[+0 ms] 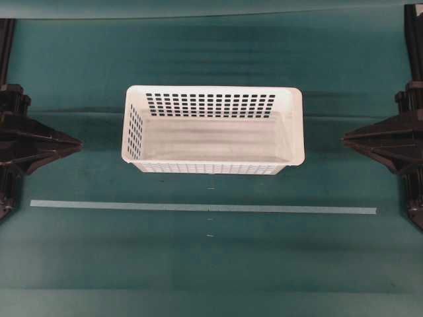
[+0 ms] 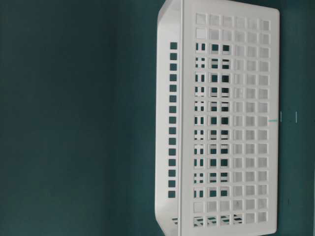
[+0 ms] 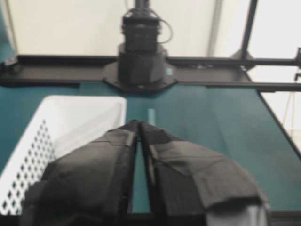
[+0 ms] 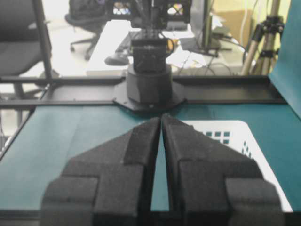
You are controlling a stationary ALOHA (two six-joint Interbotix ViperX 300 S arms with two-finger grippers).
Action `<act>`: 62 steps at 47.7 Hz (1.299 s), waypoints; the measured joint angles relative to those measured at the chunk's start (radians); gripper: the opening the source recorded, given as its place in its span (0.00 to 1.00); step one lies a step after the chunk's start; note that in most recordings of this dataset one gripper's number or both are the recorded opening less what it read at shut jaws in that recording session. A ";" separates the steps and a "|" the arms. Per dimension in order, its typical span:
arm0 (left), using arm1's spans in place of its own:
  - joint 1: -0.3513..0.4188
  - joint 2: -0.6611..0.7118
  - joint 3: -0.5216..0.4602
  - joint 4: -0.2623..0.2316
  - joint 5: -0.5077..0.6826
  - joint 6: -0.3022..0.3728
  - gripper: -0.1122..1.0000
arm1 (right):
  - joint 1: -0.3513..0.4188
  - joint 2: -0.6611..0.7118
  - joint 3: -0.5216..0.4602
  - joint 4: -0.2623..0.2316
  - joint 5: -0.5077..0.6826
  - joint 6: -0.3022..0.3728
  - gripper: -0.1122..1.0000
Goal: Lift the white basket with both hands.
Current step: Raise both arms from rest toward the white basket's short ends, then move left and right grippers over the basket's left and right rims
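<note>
Both our left claw [image 1: 78,141] and right claw [image 1: 345,139] sit pressed together, well apart from the white basket [image 1: 213,130]; uneven grips could tilt it.

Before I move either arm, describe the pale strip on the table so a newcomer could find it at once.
Start from the green table and find the white basket at its middle. Just in front of the basket's near wall lies the tape strip, running side to side. It is flat, thin and pale, and longer than the basket.
</note>
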 measured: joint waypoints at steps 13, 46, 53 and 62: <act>0.012 0.015 -0.069 0.012 0.069 -0.170 0.06 | -0.031 0.003 -0.048 0.176 0.106 0.129 0.10; 0.138 0.198 -0.302 0.014 0.477 -0.867 0.05 | -0.334 0.327 -0.383 0.362 0.864 0.653 0.10; 0.164 0.238 -0.325 0.012 0.543 -0.976 0.05 | -0.377 0.380 -0.417 0.351 0.953 0.730 0.10; 0.198 0.285 -0.350 0.012 0.612 -1.101 0.05 | -0.440 0.443 -0.456 0.325 1.077 0.802 0.10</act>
